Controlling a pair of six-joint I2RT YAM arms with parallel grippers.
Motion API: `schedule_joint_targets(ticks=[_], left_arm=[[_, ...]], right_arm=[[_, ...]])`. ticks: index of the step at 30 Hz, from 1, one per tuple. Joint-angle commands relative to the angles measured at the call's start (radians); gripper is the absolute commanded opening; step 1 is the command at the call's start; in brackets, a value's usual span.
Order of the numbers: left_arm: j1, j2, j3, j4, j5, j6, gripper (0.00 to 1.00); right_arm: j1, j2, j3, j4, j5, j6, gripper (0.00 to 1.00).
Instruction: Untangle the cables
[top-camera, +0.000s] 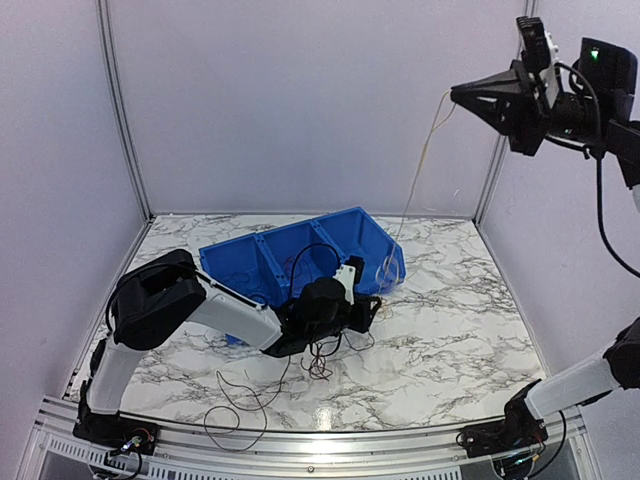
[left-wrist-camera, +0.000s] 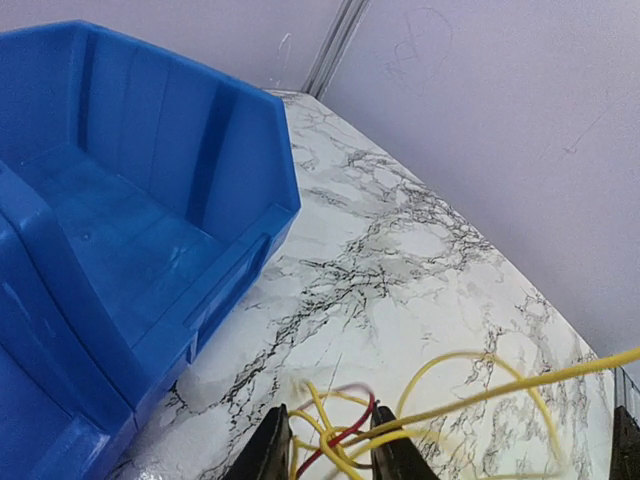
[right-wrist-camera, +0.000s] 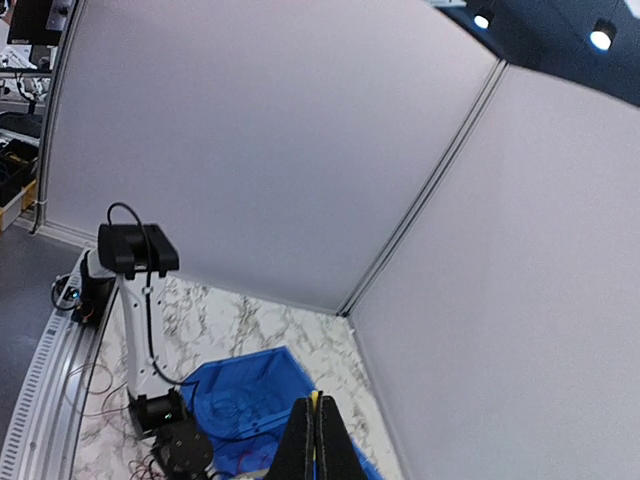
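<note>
Near the middle of the marble-patterned table (top-camera: 470, 330), just before the rigid blue plastic bin (top-camera: 270, 250), the left gripper (left-wrist-camera: 330, 452) stands part-open astride the loopy red-and-yellow cables (left-wrist-camera: 340, 425) (likely to anchor them), while high above the far right corner the right gripper (top-camera: 458, 95) pinches one hair-thin yellow strand (top-camera: 421, 165), stretched upward, seemingly to tease it free.

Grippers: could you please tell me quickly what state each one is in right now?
Left gripper: jaws partly apart around the cables; whether it grips them cannot be told.
Right gripper: closed, holding a yellow cable high above the table.
</note>
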Motion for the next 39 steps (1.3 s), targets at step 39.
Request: schedule_joint_targets(ticks=[39], left_arm=[[-0.025, -0.378, -0.462, -0.073, -0.013, -0.254, 0.0]], right_arm=[[-0.446, -0.346, -1.078, 0.151, 0.777, -0.341, 0.0]])
